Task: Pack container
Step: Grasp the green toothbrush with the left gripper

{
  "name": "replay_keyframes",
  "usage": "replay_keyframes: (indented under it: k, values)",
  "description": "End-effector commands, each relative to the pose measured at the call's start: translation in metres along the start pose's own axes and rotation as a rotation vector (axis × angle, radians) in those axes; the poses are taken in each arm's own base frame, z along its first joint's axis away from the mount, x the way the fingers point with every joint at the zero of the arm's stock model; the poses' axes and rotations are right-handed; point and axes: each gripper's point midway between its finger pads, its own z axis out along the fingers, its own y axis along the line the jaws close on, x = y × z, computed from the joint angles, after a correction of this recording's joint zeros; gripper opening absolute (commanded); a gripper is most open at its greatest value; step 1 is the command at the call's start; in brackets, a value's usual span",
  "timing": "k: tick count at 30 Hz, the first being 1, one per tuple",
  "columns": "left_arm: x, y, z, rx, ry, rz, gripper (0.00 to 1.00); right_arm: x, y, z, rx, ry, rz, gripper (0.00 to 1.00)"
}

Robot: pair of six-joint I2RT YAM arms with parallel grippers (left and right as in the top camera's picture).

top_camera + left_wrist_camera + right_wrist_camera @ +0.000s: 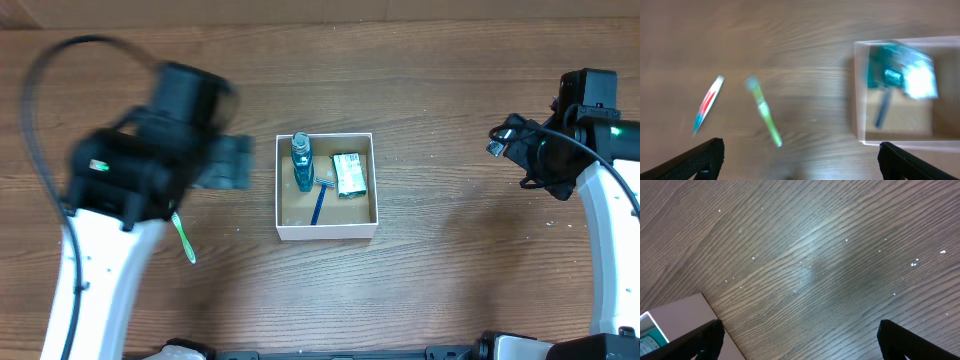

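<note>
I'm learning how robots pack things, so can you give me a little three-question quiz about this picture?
1. True or false: the green plastic toothbrush lies inside the shallow square white-walled container with the brown cardboard floor.
2. Which of these is in the container? A) a blue-handled razor B) a red apple C) a yellow sponge
3. How many things lie in the container?

Key
1. False: it lies on the wooden table, left of the container.
2. A
3. Three: the clear blue bottle, the razor and the green-and-white packet.
</note>
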Motion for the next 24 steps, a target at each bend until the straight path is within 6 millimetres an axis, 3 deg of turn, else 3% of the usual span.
replay_keyframes:
  k: [1,3,6,8,14,20,24]
  values:
    - [0.025,0.100,0.016,-0.190,0.107,-0.535,1.00,0.001,0.001,-0.002,-0.009,-0.007,-0.005,1.00]
    - [0.036,0.123,0.031,-0.215,0.142,-0.616,1.00,0.001,0.001,-0.002,-0.009,-0.006,-0.006,1.00]
    - [0.057,0.141,0.060,-0.237,0.198,-0.685,1.00,0.001,0.001,-0.002,-0.010,-0.006,-0.009,1.00]
    - [0.074,0.142,0.097,-0.185,0.244,-0.704,1.00,0.001,0.001,-0.002,-0.010,-0.006,-0.009,1.00]
    - [0.114,0.140,0.178,-0.148,0.350,-0.667,1.00,0.001,0.001,-0.002,-0.009,-0.006,-0.009,1.00]
    - [0.138,0.136,0.231,-0.143,0.492,-0.651,1.00,0.001,0.001,-0.002,-0.009,-0.006,-0.009,1.00]
    - [0.151,0.133,0.252,-0.141,0.563,-0.649,1.00,0.001,0.001,-0.002,-0.010,-0.006,-0.009,1.00]
